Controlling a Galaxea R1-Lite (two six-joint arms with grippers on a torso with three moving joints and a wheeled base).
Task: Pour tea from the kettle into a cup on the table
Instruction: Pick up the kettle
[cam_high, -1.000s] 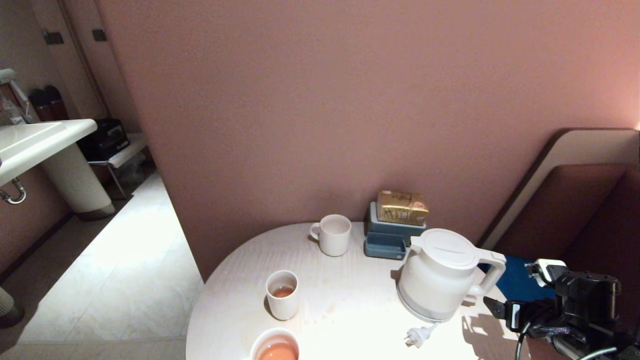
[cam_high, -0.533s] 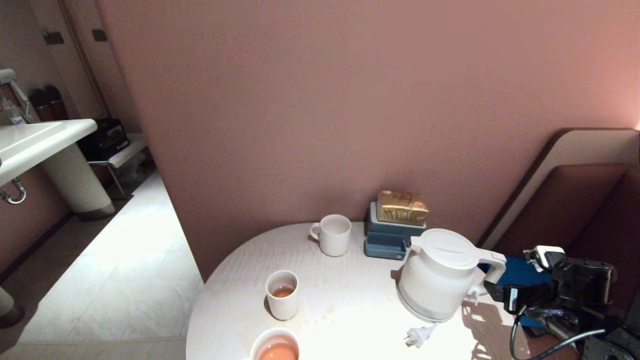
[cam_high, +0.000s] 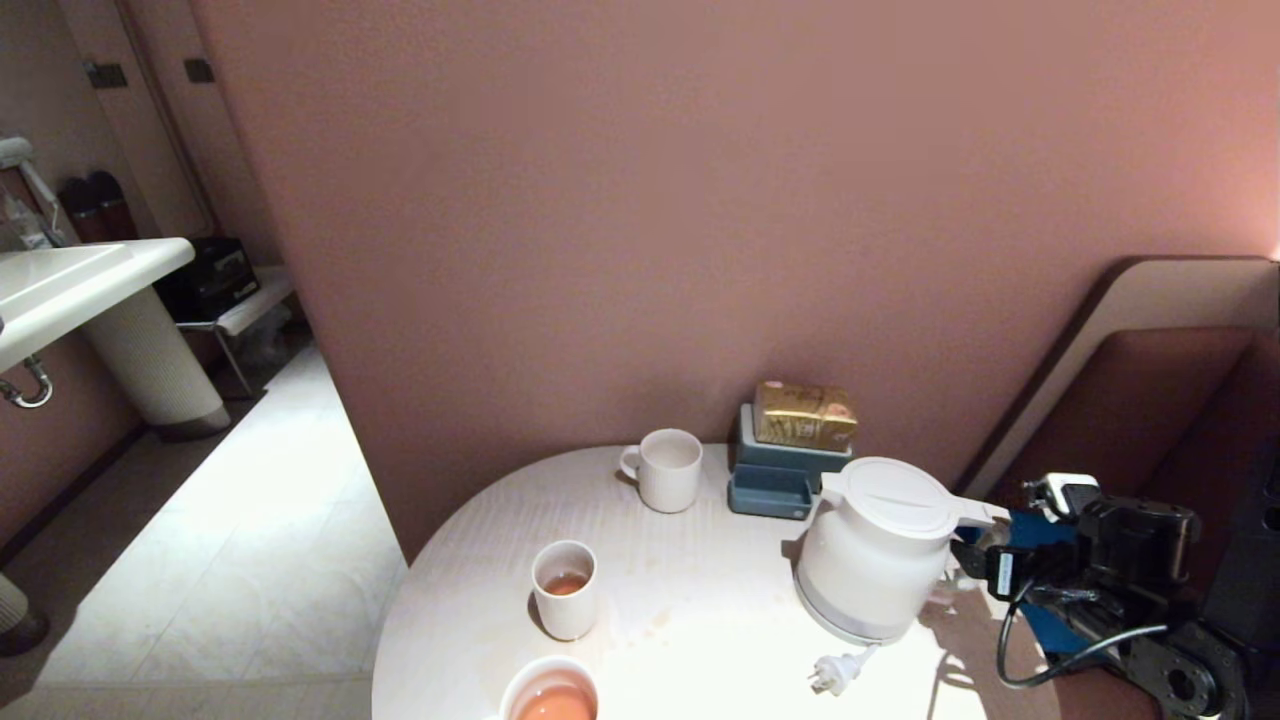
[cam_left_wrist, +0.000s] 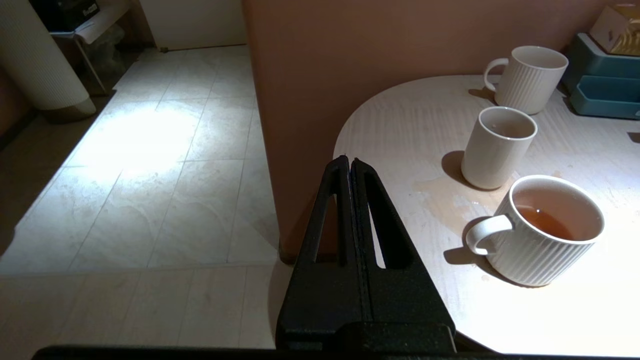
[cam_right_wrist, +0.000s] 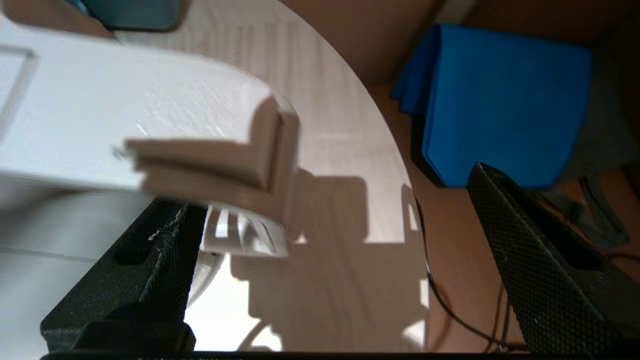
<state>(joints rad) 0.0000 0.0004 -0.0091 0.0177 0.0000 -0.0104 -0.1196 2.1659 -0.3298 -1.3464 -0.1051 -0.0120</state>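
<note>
The left gripper (cam_left_wrist: 350, 165) hangs pinched together off the table's (cam_high: 700, 610) left edge, near the white tumbler cup (cam_high: 565, 590) holding a little tea (cam_high: 566, 584). Farther right the white electric kettle (cam_high: 875, 550) stands upright. The right gripper (cam_right_wrist: 330, 220) is spread wide around its loop handle (cam_right_wrist: 235, 160), without clamping.

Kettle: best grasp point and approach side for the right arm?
Grip the kettle by its loop handle, coming level from the robot's right. The handle sticks out toward the open right gripper, away from the spout; the body is too wide. In the right wrist view one finger already sits by the handle.
</note>
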